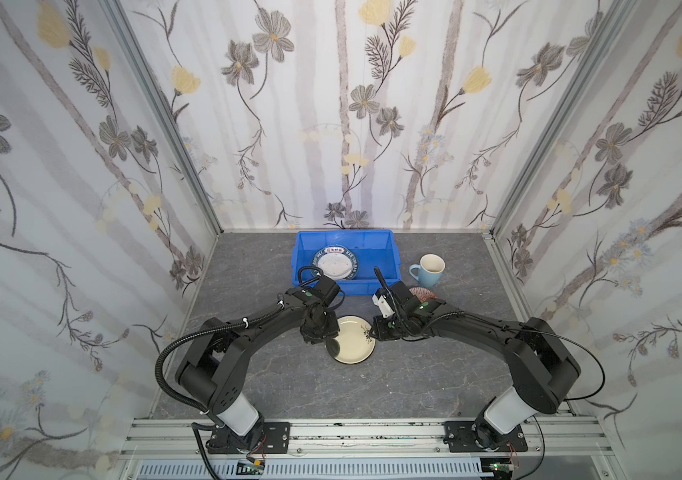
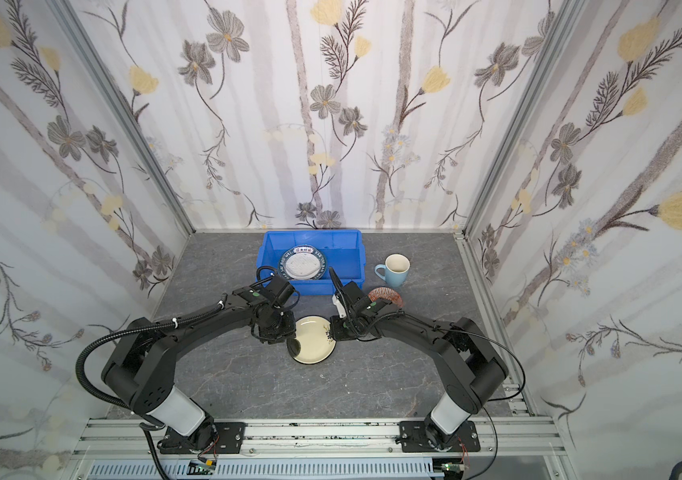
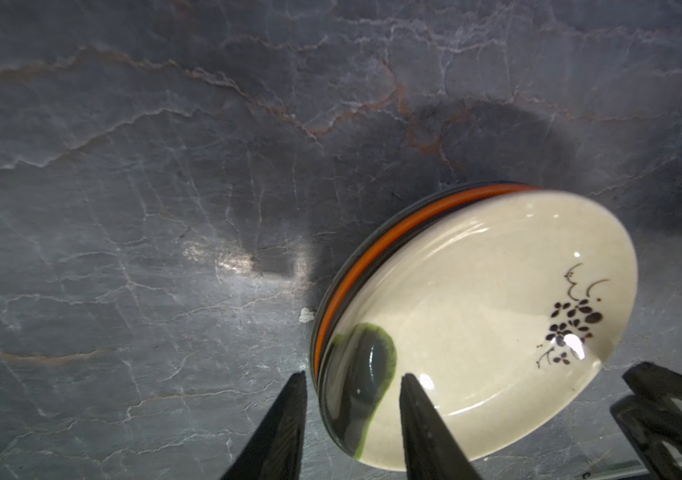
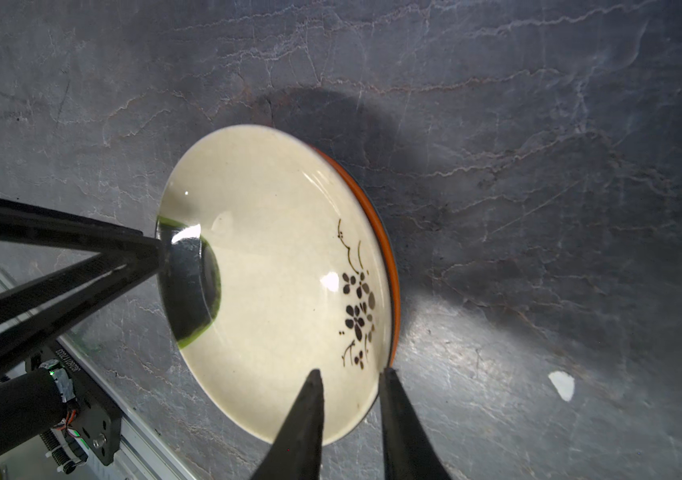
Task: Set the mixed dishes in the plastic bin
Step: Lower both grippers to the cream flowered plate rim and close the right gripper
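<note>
Front and centre on the worktop, the cream plate sits stacked on an orange-rimmed plate, just short of the plastic bin. Left tool and right tool straddle opposite rims, jaws narrow. Pinched or merely poised, I cannot tell. A two-sided hold looks meant to keep the stack level. The mug waits beside the bin.
</note>
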Available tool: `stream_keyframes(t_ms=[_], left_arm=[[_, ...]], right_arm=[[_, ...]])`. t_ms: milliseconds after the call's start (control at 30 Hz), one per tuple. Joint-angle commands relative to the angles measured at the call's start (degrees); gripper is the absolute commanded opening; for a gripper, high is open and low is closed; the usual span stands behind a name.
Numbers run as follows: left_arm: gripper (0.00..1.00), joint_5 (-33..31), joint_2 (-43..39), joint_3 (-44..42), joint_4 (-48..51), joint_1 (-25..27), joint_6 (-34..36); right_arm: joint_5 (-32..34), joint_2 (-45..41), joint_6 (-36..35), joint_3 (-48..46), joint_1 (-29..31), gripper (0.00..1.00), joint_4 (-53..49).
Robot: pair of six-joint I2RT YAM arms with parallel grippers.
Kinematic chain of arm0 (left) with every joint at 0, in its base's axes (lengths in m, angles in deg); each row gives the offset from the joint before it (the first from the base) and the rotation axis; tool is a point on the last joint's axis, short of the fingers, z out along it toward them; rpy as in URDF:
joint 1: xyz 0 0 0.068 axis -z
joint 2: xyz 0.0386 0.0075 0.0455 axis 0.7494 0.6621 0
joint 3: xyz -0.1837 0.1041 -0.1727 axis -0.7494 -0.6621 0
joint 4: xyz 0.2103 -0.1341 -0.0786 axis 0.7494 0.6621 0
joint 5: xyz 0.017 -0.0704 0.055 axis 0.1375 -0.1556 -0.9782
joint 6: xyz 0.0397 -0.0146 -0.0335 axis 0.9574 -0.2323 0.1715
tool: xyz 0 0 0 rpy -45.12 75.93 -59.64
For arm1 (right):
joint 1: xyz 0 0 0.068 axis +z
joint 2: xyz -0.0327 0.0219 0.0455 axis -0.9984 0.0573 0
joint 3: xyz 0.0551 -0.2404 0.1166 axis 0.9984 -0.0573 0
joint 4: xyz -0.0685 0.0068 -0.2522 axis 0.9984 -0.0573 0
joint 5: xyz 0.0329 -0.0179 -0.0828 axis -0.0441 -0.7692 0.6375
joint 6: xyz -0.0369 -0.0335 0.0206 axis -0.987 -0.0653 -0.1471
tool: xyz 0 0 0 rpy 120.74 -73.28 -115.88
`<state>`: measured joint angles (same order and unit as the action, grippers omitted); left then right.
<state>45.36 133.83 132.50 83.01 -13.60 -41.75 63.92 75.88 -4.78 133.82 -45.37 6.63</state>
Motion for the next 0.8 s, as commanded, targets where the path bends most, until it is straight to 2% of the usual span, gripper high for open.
stream_keyframes(t_ms=[0, 67, 400, 767], left_arm=[[0.29, 0.5, 0.8, -0.4, -1.2, 0.0, 0.8], [0.25, 1.0, 1.4, -0.4, -1.5, 0.0, 0.8], [0.22, 1.8, 2.9, -0.5, -2.9, 0.0, 0.9], [0.20, 2.1, 4.2, 0.7, -2.6, 0.1, 1.4]], right_arm=[[-0.3, 0.7, 0.6, 0.9, 0.0, 0.25, 2.0], [-0.4, 1.1, 0.6, 1.2, -0.1, 0.25, 1.8], [1.0, 1.3, 0.4, 2.4, -0.4, 0.24, -0.5], [2.8, 0.5, -0.6, 2.2, -1.5, 0.29, -2.0]])
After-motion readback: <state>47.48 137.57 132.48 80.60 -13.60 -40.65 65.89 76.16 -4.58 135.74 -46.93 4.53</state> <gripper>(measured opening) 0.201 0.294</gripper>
